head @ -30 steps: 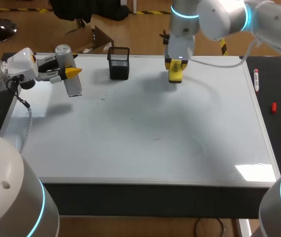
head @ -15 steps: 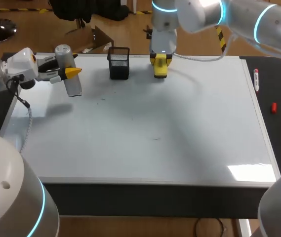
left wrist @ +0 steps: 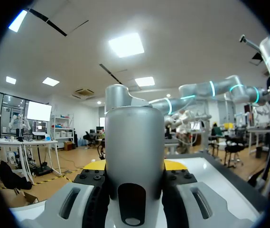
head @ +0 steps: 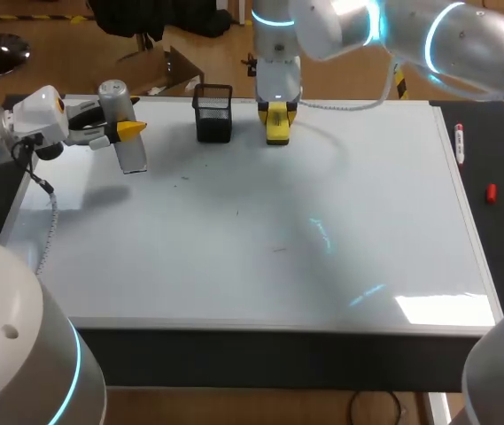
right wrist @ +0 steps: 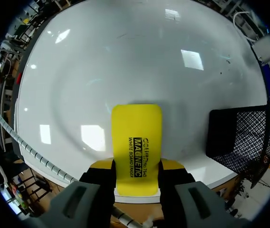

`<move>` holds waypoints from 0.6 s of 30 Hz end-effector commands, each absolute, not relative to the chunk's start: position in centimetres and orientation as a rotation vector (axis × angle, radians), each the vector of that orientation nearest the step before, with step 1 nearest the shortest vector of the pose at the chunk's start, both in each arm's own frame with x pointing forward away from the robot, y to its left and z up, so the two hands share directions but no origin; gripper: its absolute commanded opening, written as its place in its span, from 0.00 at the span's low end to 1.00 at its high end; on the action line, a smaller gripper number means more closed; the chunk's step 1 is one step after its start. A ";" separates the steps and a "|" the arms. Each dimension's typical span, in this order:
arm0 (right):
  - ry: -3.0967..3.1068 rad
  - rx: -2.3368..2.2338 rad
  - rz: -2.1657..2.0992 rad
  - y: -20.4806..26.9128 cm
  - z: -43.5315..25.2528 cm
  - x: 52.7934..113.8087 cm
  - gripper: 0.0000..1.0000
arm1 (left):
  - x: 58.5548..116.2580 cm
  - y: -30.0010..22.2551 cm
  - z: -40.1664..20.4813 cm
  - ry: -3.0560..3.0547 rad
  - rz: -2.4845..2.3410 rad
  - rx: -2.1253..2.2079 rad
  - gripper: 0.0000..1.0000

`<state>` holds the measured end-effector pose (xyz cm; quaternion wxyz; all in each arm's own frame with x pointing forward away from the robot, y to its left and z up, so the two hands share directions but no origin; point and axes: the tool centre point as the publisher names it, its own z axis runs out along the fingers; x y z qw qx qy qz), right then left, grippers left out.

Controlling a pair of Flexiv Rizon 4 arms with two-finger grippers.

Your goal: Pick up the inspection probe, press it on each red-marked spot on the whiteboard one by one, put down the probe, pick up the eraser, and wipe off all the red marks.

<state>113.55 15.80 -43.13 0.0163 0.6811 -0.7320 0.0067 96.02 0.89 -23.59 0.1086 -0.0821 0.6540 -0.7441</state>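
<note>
Clamped on the eraser [right wrist: 137,135], my right gripper [head: 277,127] has swept left along the whiteboard's [head: 260,248] far edge to beside the basket [head: 213,113], so with no red marks showing and my left gripper [head: 120,130] clenching the probe [head: 129,152] aloft, wiping looks finished.

Glossy smooth whiteboard [head: 234,266], matt silver probe [left wrist: 135,142], smooth yellow plastic eraser [right wrist: 137,135], black wire-mesh holder [head: 213,117]

The right pincer [head: 276,127], clamped on the yellow eraser [head: 276,117], has slid left along the far edge of the whiteboard [head: 260,239], in the upper middle of the head view. It is now just right of the black mesh holder [head: 213,113], much nearer than a second ago.
</note>
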 end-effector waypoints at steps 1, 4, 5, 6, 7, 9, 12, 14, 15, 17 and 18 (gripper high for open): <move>-2.282 2.101 0.068 15.8 -43.1 113.0 0.00 | 95.9 0.9 -23.4 1.924 -2.184 -0.245 0.00; -2.302 2.090 0.073 15.6 -42.8 112.5 1.00 | 95.9 0.9 -23.4 1.924 -2.184 -0.245 0.00; -2.313 2.088 0.070 15.5 -42.7 112.4 1.00 | 95.9 0.9 -23.4 1.924 -2.184 -0.245 0.00; -2.321 2.085 0.069 15.5 -42.6 112.2 1.00 | 95.9 0.9 -23.4 1.924 -2.184 -0.245 0.00; -2.329 2.079 0.072 15.4 -42.5 112.1 1.00 | 95.9 0.9 -23.4 1.924 -2.184 -0.245 0.00; -2.356 2.065 0.061 15.1 -42.3 111.9 1.00 | 95.9 0.9 -23.4 1.924 -2.184 -0.245 0.00; -2.424 2.027 0.035 14.4 -41.6 111.6 1.00 | 95.9 0.9 -23.4 1.924 -2.184 -0.245 0.00; -2.477 1.996 0.020 14.0 -40.8 111.4 1.00 | 95.9 0.9 -23.4 1.924 -2.184 -0.245 0.00; -2.502 1.988 0.005 13.7 -40.4 111.3 1.00 | 95.9 0.9 -23.4 1.924 -2.184 -0.245 0.00; -2.553 1.959 -0.016 13.2 -39.5 111.1 1.00 | 95.9 0.9 -23.4 1.924 -2.184 -0.245 0.00; -2.581 1.939 -0.036 12.9 -39.1 111.2 1.00 | 95.9 0.9 -23.4 1.924 -2.184 -0.245 0.00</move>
